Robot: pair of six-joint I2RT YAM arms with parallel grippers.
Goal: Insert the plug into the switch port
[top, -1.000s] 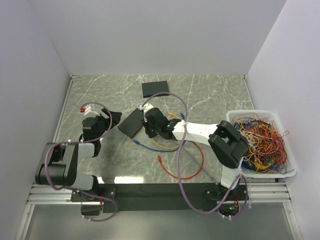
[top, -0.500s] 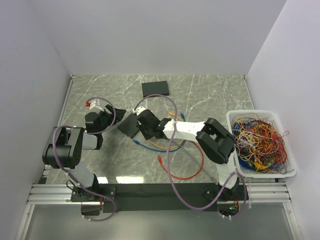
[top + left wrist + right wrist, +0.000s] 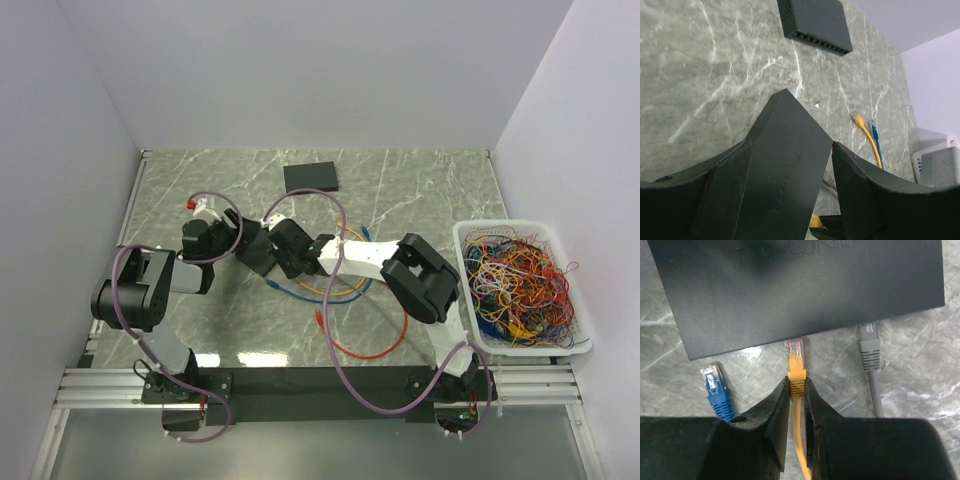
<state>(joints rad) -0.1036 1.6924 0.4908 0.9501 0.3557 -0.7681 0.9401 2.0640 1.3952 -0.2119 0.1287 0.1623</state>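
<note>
Right wrist view: my right jaws pinch the yellow plug (image 3: 795, 365) by its boot; I judge it light, rigid. Left jaws are open around the switch (image 3: 790, 285).

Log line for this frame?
left pincer: open around switch | right pincer: gripping yellow plug | plug tip at switch edge, not inserted

Right wrist view cut the switch (image 3: 790, 285) off at the top edge, so I couldn't see its port face. The tip of the grey plug (image 3: 869, 352) vanished at the switch's edge — plugged in or just underneath, no telling. From overhead the yellow plug (image 3: 794, 352) was too small to make out. I couldn't tell whether the left gripper (image 3: 790, 146) actually pressed the switch — frame cropped it.
</note>
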